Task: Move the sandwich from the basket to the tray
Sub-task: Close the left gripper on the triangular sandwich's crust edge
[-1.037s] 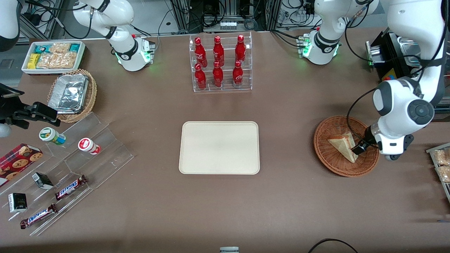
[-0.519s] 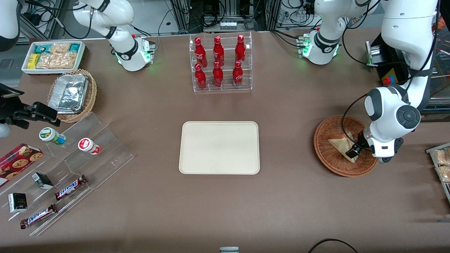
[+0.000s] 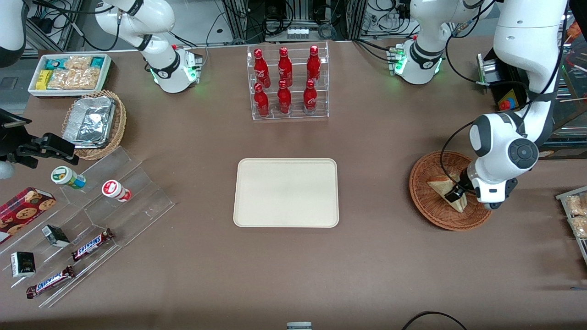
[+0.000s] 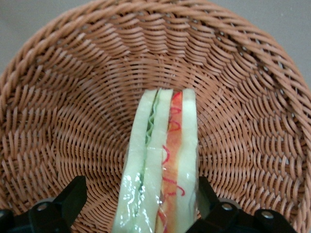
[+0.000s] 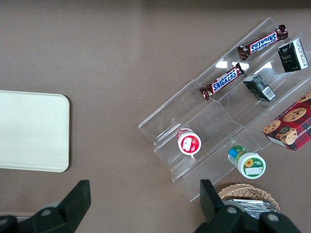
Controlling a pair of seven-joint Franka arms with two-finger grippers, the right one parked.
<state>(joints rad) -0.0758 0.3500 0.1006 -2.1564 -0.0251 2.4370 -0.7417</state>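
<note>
The sandwich (image 3: pixel 441 187) lies in the reddish-brown wicker basket (image 3: pixel 429 208) toward the working arm's end of the table. My left gripper (image 3: pixel 454 195) is down inside the basket, open, its two black fingers straddling the sandwich. The left wrist view shows the sandwich (image 4: pixel 163 155) on edge with green and orange-red filling, on the basket's weave (image 4: pixel 73 121). One finger (image 4: pixel 205 190) is against the wrapper; the other finger (image 4: pixel 74 191) stands apart from it, so my gripper (image 4: pixel 140 190) has not closed. The cream tray (image 3: pixel 286 192) lies bare at the table's middle, and the tray (image 5: pixel 29 131) is also in the right wrist view.
A clear rack of red bottles (image 3: pixel 289 82) stands farther from the front camera than the tray. Toward the parked arm's end are a stepped acrylic stand (image 3: pixel 114 201) with snacks, a tan basket holding a foil container (image 3: pixel 94 123) and a white bin (image 3: pixel 69 73). Snack packets (image 3: pixel 575 215) lie beside the basket.
My gripper has slid deeper into the basket, from the sandwich's edge to over its middle, fingers now on either side. The sandwich has not moved.
</note>
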